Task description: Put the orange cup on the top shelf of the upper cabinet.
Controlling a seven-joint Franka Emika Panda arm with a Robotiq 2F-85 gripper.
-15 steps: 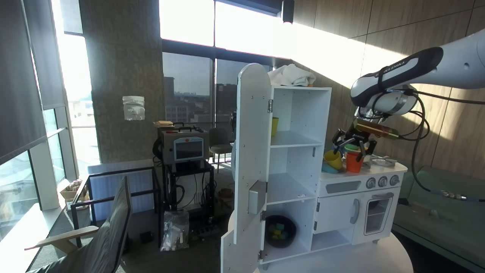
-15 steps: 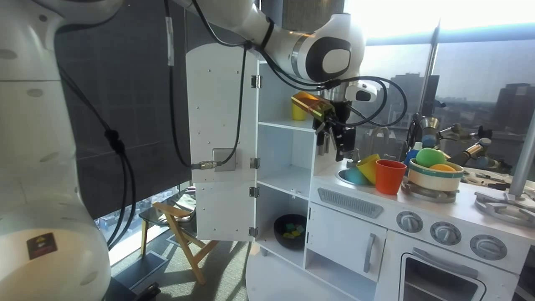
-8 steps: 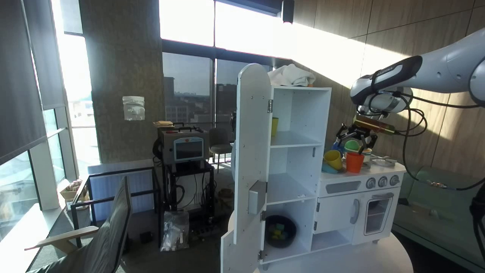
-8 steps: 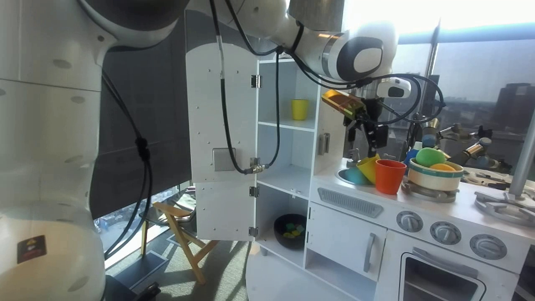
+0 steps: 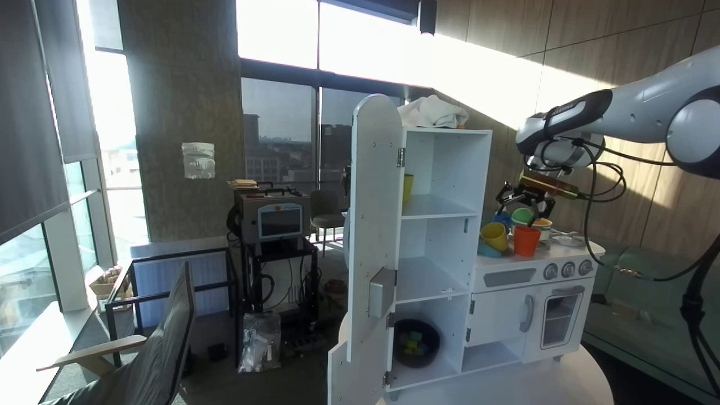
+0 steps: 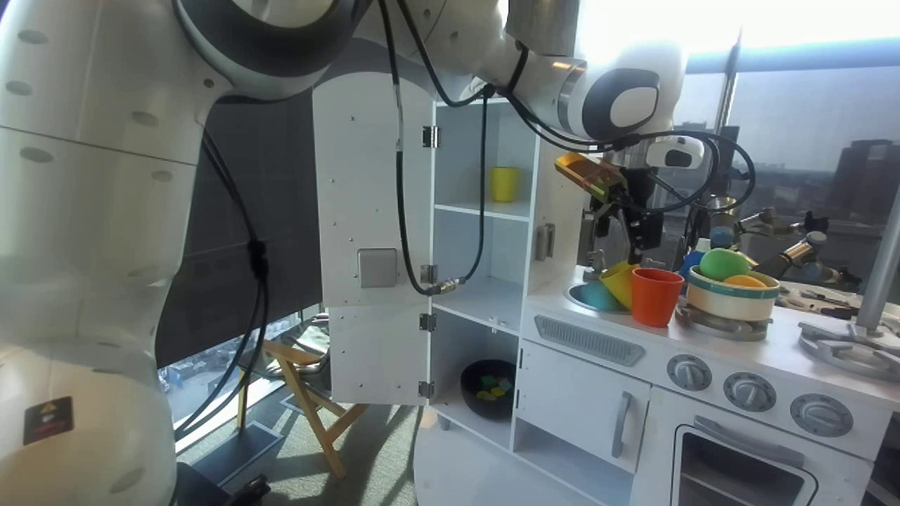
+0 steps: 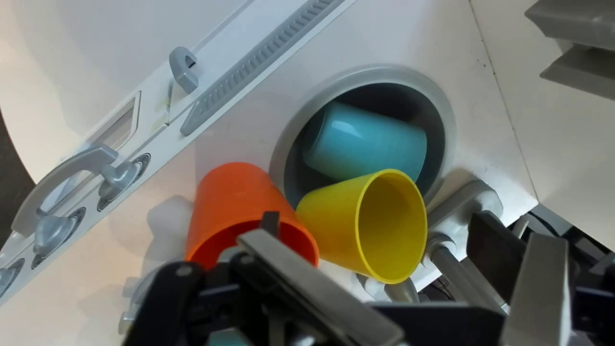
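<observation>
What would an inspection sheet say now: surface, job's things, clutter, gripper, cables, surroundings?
Surface: white counter, round sink.
Job's things: orange cup upright on the counter; upper cabinet open; top shelf bears a yellow cup.
Clutter: turquoise cup lying in the sink; tilted yellow cup at the sink's rim; cream container holding round items.
Gripper: open, nothing held; contact with the orange cup unclear.
Cables: black cable loops below the arm; snags: nothing seen.
Surroundings: chair, green bench; people: nothing seen.

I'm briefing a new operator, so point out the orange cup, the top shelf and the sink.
Orange cup [image 6: 655, 301]: in an exterior view, its outer wall.
Top shelf [image 5: 440, 206]: in an exterior view, its board's upper surface.
Sink [image 7: 384, 73]: in the wrist view, its rim.
</observation>
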